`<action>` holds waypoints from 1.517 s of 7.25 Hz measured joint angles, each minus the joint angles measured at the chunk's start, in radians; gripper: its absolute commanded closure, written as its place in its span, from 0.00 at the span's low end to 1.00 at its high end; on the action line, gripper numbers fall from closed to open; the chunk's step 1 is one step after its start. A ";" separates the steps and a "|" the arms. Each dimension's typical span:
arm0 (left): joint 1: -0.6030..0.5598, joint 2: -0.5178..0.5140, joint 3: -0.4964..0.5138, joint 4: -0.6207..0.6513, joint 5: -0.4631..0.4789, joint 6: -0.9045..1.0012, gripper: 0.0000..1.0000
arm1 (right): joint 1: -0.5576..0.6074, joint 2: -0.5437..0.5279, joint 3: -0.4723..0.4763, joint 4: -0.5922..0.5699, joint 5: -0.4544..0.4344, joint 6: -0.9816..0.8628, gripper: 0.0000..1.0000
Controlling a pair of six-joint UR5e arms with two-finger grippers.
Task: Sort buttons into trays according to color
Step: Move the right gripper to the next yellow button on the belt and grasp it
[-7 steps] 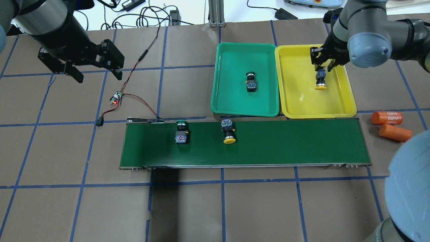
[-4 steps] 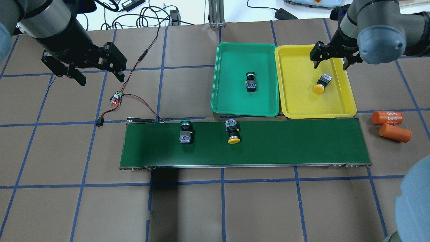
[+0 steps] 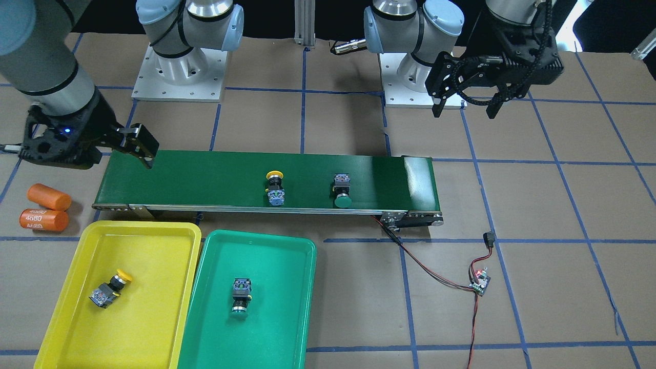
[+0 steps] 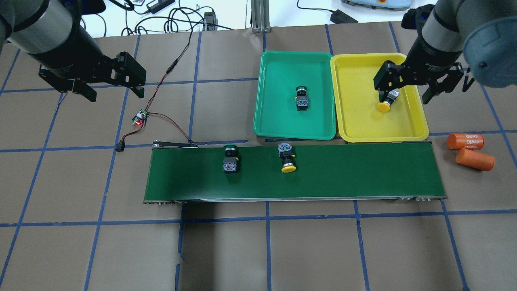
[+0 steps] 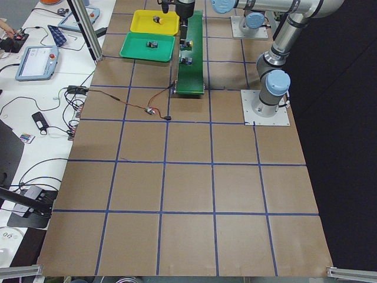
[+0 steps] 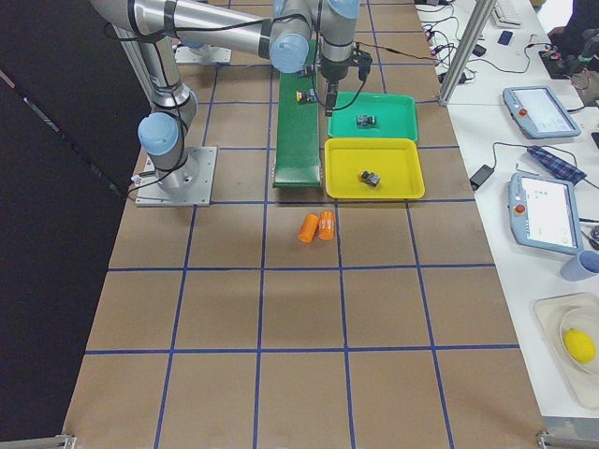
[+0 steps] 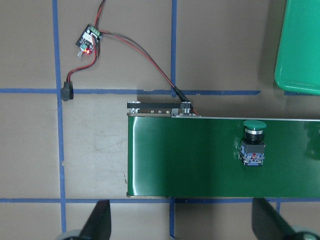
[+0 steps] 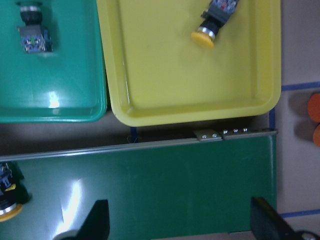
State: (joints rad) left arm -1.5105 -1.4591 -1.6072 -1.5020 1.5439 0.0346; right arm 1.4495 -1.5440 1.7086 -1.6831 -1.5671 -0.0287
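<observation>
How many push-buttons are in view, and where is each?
4. One yellow-capped button lies in the yellow tray, one green-capped button in the green tray; a second yellow one and a second green one lie on the conveyor belt. None seems hidden.

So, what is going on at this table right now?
Two robot arms are sorting push-buttons by cap colour. One yellow-capped button lies in the yellow tray and one green-capped button lies in the green tray. A second green button and a second yellow button lie on the conveyor belt, not yet sorted. The right gripper hangs open above the yellow tray, holding nothing. The left gripper is also open and empty, above the table off the belt's left end.
</observation>
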 measured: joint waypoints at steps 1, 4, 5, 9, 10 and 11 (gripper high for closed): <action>0.003 -0.011 -0.007 0.055 -0.001 0.003 0.00 | 0.015 -0.024 0.049 0.006 0.017 0.002 0.00; 0.000 -0.111 0.000 0.101 -0.001 -0.006 0.00 | 0.082 -0.019 0.121 -0.001 0.179 0.029 0.00; 0.001 -0.117 0.000 0.098 -0.001 -0.004 0.00 | 0.104 -0.003 0.132 -0.015 0.195 0.053 0.00; 0.011 -0.135 0.021 0.071 -0.001 -0.010 0.00 | 0.232 0.127 0.154 -0.223 0.173 0.207 0.00; 0.014 -0.149 0.044 0.053 0.001 -0.009 0.00 | 0.256 0.160 0.156 -0.256 0.169 0.225 0.00; 0.014 -0.158 0.068 0.026 0.003 -0.011 0.00 | 0.269 0.188 0.159 -0.269 0.168 0.247 0.00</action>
State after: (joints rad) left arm -1.4966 -1.6171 -1.5392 -1.4758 1.5465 0.0235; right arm 1.7186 -1.3561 1.8677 -1.9520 -1.3993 0.2184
